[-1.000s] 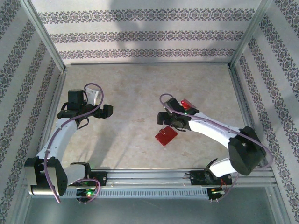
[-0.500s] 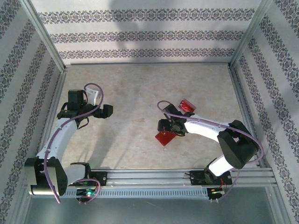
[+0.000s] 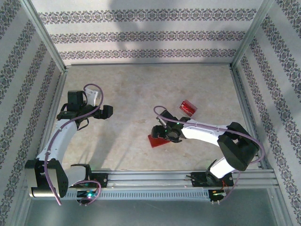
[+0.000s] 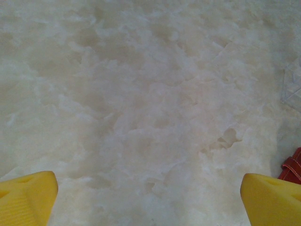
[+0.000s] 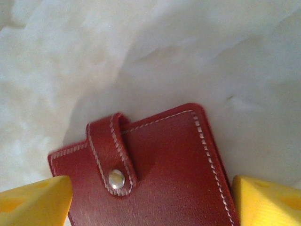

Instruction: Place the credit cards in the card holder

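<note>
Though its rounded tab is snapped shut by a small metal stud, the card holder (image 5: 164, 174), smooth red leather edged in pale stitching, lies on the mottled cream table (image 3: 131, 94) right of centre, toward the near edge, with its tab edge pointing away from the wrist camera and skewed slightly left. The right gripper (image 5: 150, 202) straddles it with jaws wide, a yellow fingertip at each side edge; whether they pinch it I cannot tell. Glossy red credit cards (image 3: 188, 107) sit apart behind it, and the left gripper (image 4: 150, 202) gapes wide, holding nothing.

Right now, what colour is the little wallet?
Dark red card holder, with pale stitching and a silvery snap; clearest in the right wrist view.
</note>
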Available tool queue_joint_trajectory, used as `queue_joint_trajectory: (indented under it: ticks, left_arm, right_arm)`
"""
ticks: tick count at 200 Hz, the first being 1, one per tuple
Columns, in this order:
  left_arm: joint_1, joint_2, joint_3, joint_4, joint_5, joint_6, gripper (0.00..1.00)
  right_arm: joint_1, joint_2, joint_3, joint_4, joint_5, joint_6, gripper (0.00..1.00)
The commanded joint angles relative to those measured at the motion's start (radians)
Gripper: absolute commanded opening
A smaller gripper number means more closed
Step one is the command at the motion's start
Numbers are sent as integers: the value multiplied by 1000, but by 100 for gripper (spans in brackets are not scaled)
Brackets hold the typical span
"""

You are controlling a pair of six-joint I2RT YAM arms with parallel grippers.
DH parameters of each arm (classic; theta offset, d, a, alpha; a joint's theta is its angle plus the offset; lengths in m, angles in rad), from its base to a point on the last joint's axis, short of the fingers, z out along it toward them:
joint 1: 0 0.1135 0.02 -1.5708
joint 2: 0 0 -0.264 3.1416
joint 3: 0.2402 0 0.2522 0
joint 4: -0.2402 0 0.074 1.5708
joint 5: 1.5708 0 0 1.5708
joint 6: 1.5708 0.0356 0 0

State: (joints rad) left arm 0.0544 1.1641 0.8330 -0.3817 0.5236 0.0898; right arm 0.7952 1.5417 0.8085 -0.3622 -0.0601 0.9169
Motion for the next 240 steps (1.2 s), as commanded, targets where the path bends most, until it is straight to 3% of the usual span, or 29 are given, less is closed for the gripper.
queue_joint_trajectory:
  ticks: [1,29,59,116,158,195,240]
  left_arm:
    - [13,-16,6,-3,13,-3,100]
    - [13,-18,-5,26,21,-9,100]
    - [14,-9,11,1,12,-7,100]
    - [15,-6,6,14,31,-25,100]
    - [15,-9,14,1,31,-25,100]
    - [15,-24,2,8,30,-21,100]
    - [15,-30,7,-17,42,-54,100]
  right_arm:
    - [51,4,21,12,-75,87,87]
    - [124,41,74,43,-129,71,87]
    - [126,64,127,8,-128,32,86]
    - [9,42,189,-113,-138,-149,84]
    - [-46,173,225,-89,-184,-232,84]
    - [-32,239,228,-70,-251,-234,76]
    - [-12,205,148,13,-294,-177,66]
